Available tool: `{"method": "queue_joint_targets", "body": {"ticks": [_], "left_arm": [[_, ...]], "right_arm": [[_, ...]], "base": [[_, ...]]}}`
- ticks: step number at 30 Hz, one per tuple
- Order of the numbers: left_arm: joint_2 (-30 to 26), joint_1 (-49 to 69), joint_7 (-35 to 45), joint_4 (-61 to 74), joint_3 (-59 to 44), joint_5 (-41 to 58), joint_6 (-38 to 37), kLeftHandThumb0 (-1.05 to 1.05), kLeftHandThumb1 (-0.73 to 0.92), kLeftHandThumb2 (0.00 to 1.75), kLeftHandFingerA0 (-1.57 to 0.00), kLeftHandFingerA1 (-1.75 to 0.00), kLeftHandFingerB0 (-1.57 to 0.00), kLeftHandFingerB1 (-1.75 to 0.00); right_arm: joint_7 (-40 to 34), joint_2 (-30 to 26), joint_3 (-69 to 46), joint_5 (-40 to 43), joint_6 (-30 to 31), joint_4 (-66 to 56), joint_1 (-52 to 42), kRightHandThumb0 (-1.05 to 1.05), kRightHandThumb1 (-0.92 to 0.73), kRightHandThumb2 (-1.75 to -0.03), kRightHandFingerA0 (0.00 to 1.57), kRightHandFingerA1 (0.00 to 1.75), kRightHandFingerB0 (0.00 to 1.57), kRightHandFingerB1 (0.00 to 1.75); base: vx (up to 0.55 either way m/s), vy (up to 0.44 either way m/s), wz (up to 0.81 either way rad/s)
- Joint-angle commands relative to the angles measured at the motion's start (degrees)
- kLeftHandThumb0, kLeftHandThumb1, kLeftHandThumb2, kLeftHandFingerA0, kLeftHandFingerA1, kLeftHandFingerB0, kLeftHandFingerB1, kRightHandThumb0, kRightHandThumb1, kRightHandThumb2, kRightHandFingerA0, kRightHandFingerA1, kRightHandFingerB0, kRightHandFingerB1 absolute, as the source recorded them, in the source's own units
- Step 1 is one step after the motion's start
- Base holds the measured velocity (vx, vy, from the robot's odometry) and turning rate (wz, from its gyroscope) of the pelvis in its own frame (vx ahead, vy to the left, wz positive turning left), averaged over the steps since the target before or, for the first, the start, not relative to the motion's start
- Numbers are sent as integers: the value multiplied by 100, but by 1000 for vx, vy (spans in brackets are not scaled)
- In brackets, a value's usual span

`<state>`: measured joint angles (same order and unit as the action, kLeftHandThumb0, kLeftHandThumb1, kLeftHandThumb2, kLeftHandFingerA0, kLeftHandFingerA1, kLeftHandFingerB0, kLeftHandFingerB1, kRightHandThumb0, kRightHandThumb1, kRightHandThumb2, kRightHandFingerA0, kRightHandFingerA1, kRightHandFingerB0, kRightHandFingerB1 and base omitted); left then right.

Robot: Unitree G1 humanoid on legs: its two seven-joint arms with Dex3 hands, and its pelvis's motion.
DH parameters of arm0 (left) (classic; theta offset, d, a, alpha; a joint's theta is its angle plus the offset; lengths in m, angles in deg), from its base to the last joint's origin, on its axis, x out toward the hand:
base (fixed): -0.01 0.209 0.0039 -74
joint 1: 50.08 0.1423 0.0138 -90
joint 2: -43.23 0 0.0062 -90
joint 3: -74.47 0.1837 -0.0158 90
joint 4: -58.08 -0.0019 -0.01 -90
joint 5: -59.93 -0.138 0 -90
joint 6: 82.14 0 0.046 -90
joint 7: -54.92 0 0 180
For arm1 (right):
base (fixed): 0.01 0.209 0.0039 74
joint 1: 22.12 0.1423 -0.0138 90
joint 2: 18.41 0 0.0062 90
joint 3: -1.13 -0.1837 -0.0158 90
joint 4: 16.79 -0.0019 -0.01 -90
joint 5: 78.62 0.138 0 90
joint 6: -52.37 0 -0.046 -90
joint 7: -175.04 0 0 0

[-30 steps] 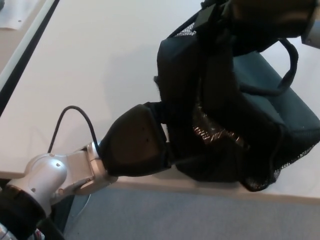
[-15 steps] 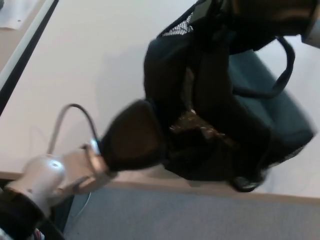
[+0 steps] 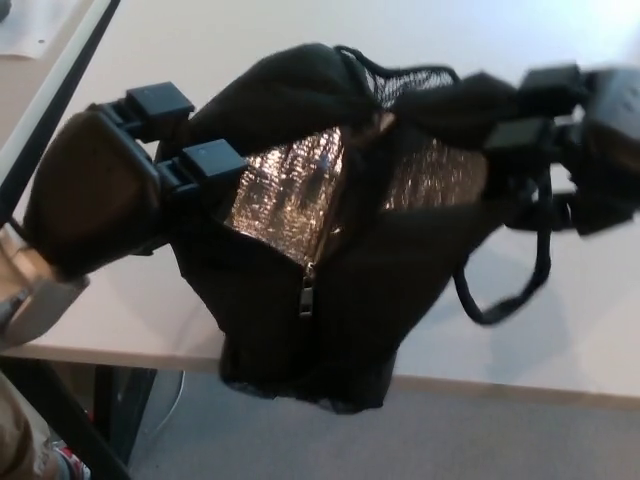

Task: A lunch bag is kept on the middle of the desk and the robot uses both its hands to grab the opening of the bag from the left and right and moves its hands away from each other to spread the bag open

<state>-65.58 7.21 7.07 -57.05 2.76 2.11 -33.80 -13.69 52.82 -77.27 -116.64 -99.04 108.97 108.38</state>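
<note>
A: Entry, head view. Bag (image 3: 330,300) hangs from both hands at the near edge of the surface (image 3: 200,60), its bottom well past that edge. Mouth is wide open; silver lining (image 3: 300,190) shows inside, zipper pull (image 3: 307,298) hangs at the front seam.

B: Change against 0.5 s ago?

A: Large. Then, the mouth was nearly closed, only a sliver of lining showing, and the left hand sat low by the near edge. Now the left hand (image 3: 120,185) is up at the bag's left rim and the right hand (image 3: 560,135) is at the right rim, well apart. 2 hands, 2 sides.

B: Hand states?

A: Left: fingers clamped on the left lip of the opening. Right: blurred, but it appears clenched on the right lip, fabric pulled taut toward it. Strap (image 3: 510,290) loops below the right hand.

B: Meaning for the task?

A: My judgement: the spread is essentially achieved. Risk: the bag overhangs the near edge, so letting go carelessly could make it fall.
</note>
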Motion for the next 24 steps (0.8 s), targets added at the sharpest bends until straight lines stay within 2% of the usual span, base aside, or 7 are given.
{"method": "queue_joint_targets", "body": {"ticks": [1,9,10,14,15,20,24], "left_arm": [[-451,259,76,-148,-415,330,152,-11,30,103,-97,-174,-97,-150],[-298,520,-81,-276,-424,346,-89,-17,31,109,-97,-175,-94,-158],[-277,549,-75,-269,-427,325,-73,-20,38,95,-99,-175,-103,-122],[-237,584,-169,-282,-413,191,-21,-23,44,80,-101,-172,-112,-107],[-226,594,-182,-294,-407,189,-31,-19,38,102,-96,-175,-92,-157],[-182,625,-179,-300,-388,177,-30,-18,35,106,-96,-175,-89,-165],[-152,592,-219,-325,-363,126,-5,-18,37,107,-97,-175,-94,-156]], "right_arm": [[-723,-133,-466,244,144,652,-697,-30,-63,-60,80,161,70,143],[-1296,138,-601,110,142,1096,-1336,-28,-64,-59,81,162,68,149],[-1311,147,-588,89,169,1113,-1326,-27,-62,-59,81,163,71,145],[-1385,137,-551,0,241,1156,-1224,-32,-63,-61,81,162,72,142],[-1350,123,-545,5,264,1151,-1187,-31,-63,-60,80,163,71,145],[-1258,39,-546,4,305,1107,-1021,-31,-61,-60,81,162,73,142],[-1176,-12,-579,77,244,1103,-830,-31,-62,-61,79,161,71,142]], "base": [[0,0,0],[0,0,0],[0,0,0],[0,0,0],[0,0,0],[0,0,0],[0,0,0]]}}
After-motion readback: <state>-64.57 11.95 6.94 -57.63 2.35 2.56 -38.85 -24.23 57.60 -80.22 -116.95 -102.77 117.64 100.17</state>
